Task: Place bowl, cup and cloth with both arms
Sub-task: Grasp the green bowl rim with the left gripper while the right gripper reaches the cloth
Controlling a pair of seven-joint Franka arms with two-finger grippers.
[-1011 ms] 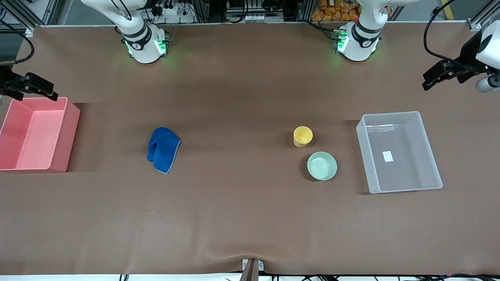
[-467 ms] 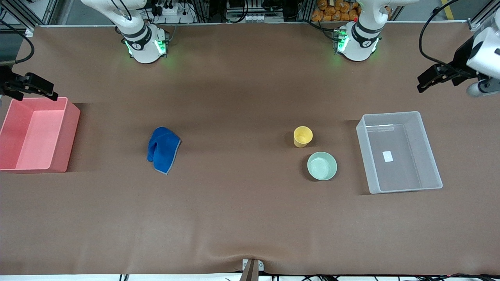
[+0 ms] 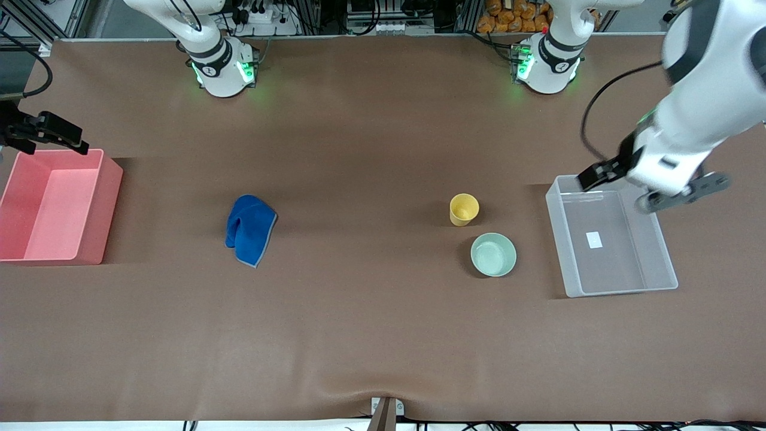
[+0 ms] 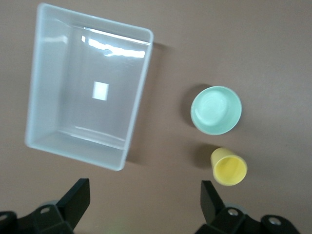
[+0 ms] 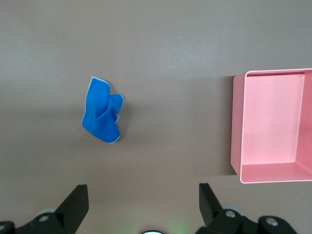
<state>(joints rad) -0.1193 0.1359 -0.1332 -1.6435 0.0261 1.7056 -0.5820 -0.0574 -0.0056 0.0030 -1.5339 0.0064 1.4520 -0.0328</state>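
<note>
**Nothing placed yet, both grippers wide and empty**

Brown matting covers the long table [image 3: 371, 335], with the two arm bases along one edge and a bin at each end. None of the three task items has been put anywhere, so the whole job is left to do.

The small pale mint-green round bowl [image 3: 493, 254] sits on the mat beside the clear plastic rectangular bin [image 3: 661, 272] at the left arm's end. The plain yellow handleless cup [image 3: 464, 209] stands upright just beside the bowl, a little farther from the front camera, apart from it. The soft royal-blue cloth [image 3: 250, 229] lies crumpled on the mat toward the right arm's end, well apart from the pink plastic rectangular bin [image 3: 111, 197]. Both bins hold none of the items — the clear one shows only a small white label on its floor.

The left gripper [image 4: 145, 195] hangs over the clear bin's edge region with its jaws spread as wide as they go, holding nothing and touching nothing; the bowl and cup lie in its wrist view. The right gripper [image 5: 141, 197] waits by the pink bin, jaws equally wide and empty, with the cloth in its wrist view.

My judgement is that the left arm is starting toward the bowl or cup, and the cloth falls to the right arm.
</note>
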